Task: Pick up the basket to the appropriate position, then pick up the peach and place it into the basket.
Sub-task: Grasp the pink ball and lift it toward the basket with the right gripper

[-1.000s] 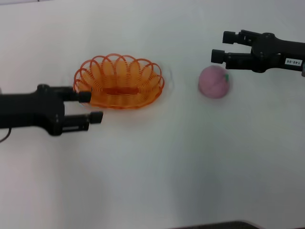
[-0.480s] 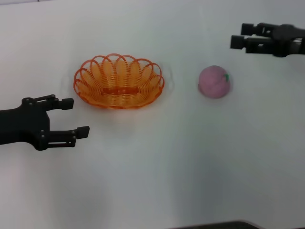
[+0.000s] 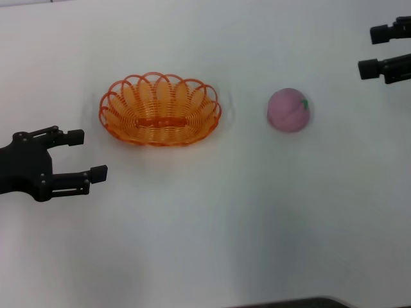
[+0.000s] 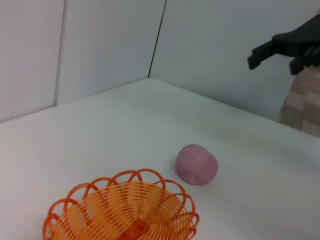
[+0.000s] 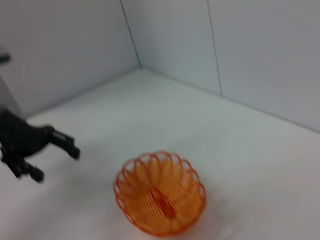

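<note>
Basket [image 3: 160, 110]: sits on the white table [image 3: 205, 224], upright, nothing in it, nobody holding it
Peach [image 3: 289, 110]: on the table off to the basket's right, well apart from it, leaf side turned away from the basket; not in the basket
L gripper [image 3: 80, 154]: low on the basket's left-near side, just off the rim, not touching; fingers spread wide, grasping nothing
R gripper [image 3: 374, 50]: far right of the basket, beyond the peach and well clear of it; fingers parted, nothing between them
Wrist cams: left one looks over basket rim w/ peach behind; right one sees basket + L gripper, empty-handed
Progress: peach step def not done; basket position can't be judged from here, looks roughly central in front of the robot
Left to do: R gripper needs to come in on the peach, grip it, carry it across, drop it in the basket
Watch for: round peach could roll if nudged off-centre; basket is light, open-sided, may slide if bumped
</note>
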You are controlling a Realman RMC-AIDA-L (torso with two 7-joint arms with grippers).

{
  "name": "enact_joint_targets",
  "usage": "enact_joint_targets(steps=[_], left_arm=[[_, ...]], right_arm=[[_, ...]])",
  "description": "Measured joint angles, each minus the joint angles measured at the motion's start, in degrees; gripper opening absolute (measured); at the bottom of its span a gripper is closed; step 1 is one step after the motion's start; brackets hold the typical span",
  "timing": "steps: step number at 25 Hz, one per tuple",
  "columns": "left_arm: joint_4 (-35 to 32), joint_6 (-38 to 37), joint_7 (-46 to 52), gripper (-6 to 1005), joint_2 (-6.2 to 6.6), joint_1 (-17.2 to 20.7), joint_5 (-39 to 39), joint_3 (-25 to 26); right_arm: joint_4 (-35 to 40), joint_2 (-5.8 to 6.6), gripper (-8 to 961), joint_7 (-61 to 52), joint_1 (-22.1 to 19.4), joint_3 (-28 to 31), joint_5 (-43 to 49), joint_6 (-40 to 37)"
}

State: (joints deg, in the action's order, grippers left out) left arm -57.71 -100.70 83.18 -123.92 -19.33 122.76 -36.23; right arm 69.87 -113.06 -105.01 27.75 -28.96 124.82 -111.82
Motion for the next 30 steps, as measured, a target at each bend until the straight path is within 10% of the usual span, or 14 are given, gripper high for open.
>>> enact_joint_targets(steps=[9, 21, 30], left_arm=[[-0.04, -0.22, 0.91, 878, 0.00, -0.31, -0.12, 0.02], [0.46, -0.29, 1.19, 878, 0.00, -0.71, -0.16, 0.01], [0.64, -0.29, 1.19, 878, -0.09, -0.55, -0.16, 0.01]], right_arm=[[4.25, -0.90, 863, -3.25, 3.01, -3.74, 12.35, 1.81], [2.18, -6.29, 858, -4.59, 4.66, -13.38, 20.40, 15.48], [-10.33, -6.32, 854, -4.31, 7.37, -19.38, 20.86, 26.44]])
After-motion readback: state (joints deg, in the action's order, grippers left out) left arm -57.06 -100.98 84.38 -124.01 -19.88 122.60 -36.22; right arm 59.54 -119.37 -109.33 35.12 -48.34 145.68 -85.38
